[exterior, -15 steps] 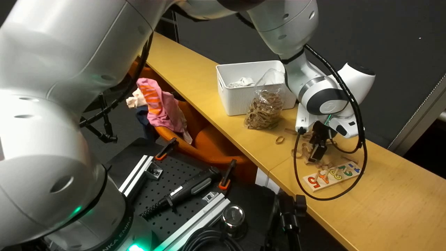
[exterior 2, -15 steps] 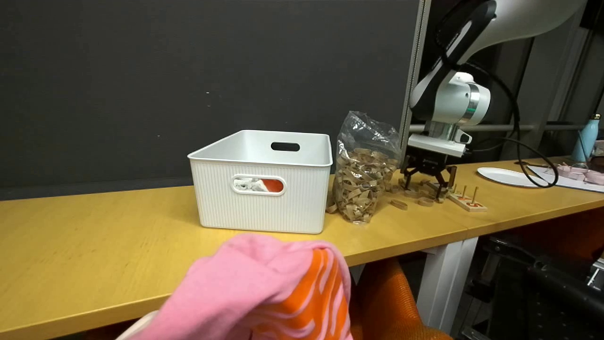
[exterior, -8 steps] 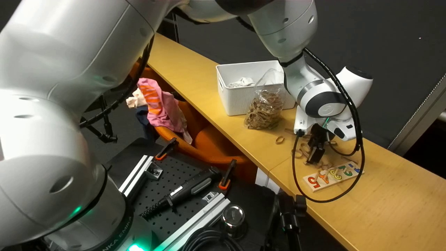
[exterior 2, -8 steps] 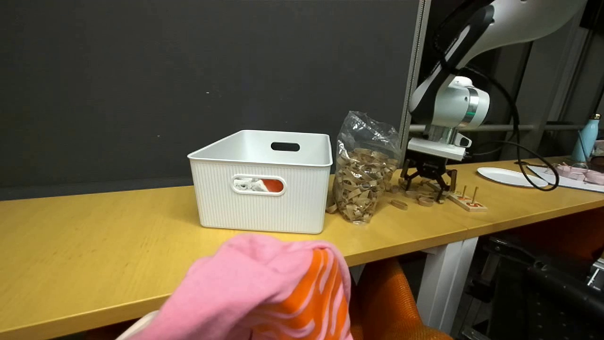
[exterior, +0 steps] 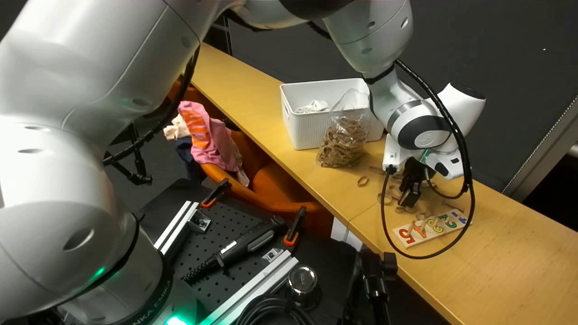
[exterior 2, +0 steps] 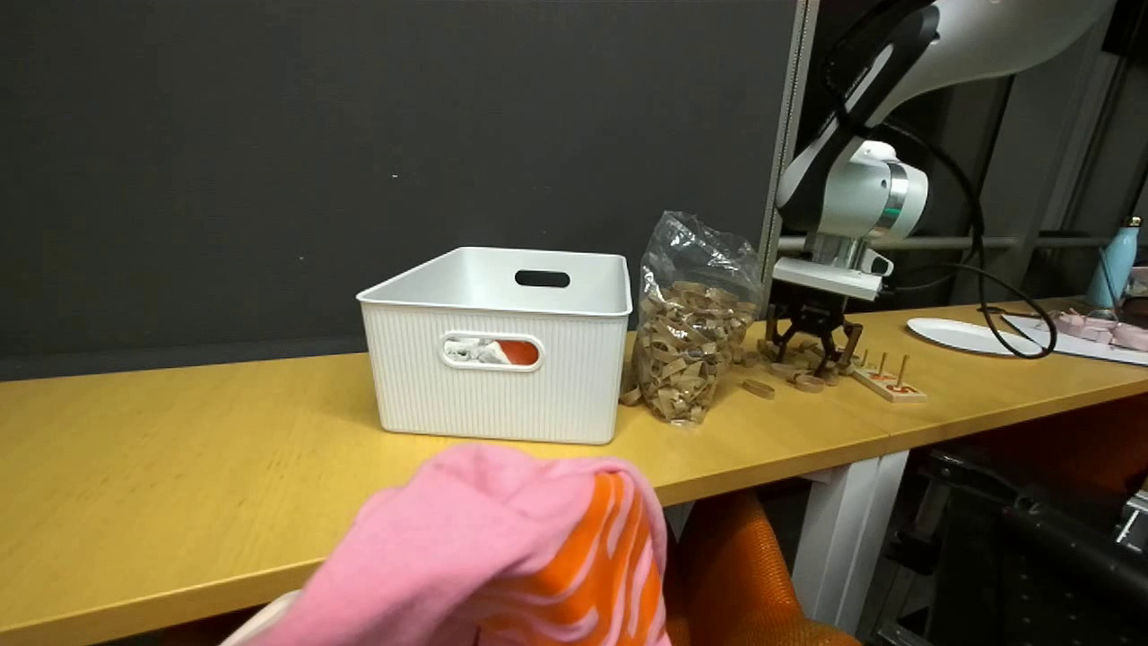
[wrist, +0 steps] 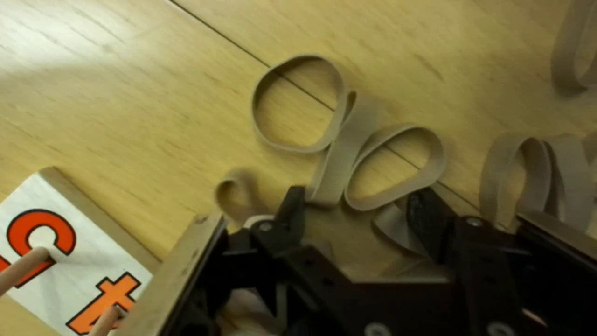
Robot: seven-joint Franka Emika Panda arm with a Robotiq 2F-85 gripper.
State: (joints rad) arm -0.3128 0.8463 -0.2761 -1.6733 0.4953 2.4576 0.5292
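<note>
Straddling tan bands (wrist: 345,148), end effector (wrist: 357,205) half-spread.

In the wrist view, open room spans the upper left over the yellow wooden bench (wrist: 126,102). Flat tan rubber bands (wrist: 350,144) crowd centre and right; a pale wooden board (wrist: 84,259) with upright round pegs (wrist: 25,268) bars the lower left. In an exterior view, a clear plastic bag (exterior 2: 700,251) and white ribbed plastic basket (exterior 2: 498,399) block the middle.
</note>
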